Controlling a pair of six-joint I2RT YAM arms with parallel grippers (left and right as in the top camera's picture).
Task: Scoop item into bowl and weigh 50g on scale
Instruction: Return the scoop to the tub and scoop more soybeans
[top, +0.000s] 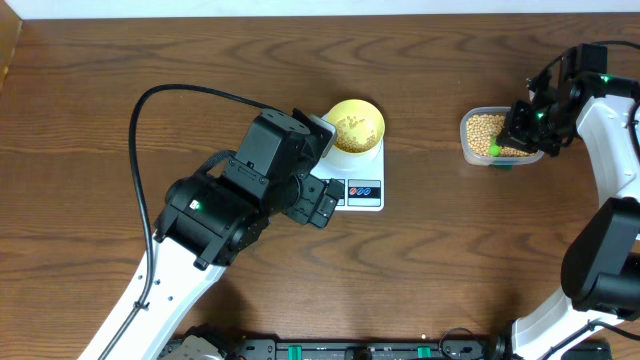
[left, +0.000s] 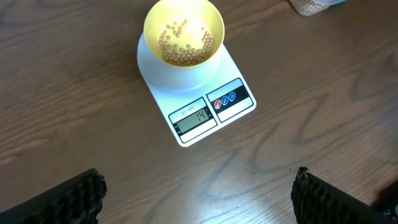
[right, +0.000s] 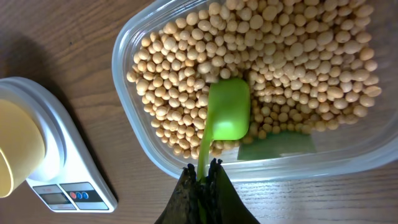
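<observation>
My left fingers (left: 68, 199) stand wide apart and hold nothing, hanging above the bare table (left: 74, 112) on the near side of the scale (left: 180, 84). The pale-yellow bowl (left: 155, 25) sits upright on the scale's round platform, and a thin layer of beans (left: 183, 43) lies against its near side, leaving part of its bottom bare. The grey display (left: 193, 117) shows 14, with the red and blue buttons (left: 224, 99) just beside it.

My right fingers (right: 202, 193) are pressed shut on the thin handle of a green scoop (right: 229, 109). The handle runs up from them over the near rim of the clear plastic tub (right: 122, 68), and the scoop's head lies on the heap of beans inside, near the middle of the tub. I cannot tell whether any beans are in the scoop. The tub is about full across most of its floor, with a barer patch at its near wall. From overhead, the tub stands well apart from the scale, to its right.
</observation>
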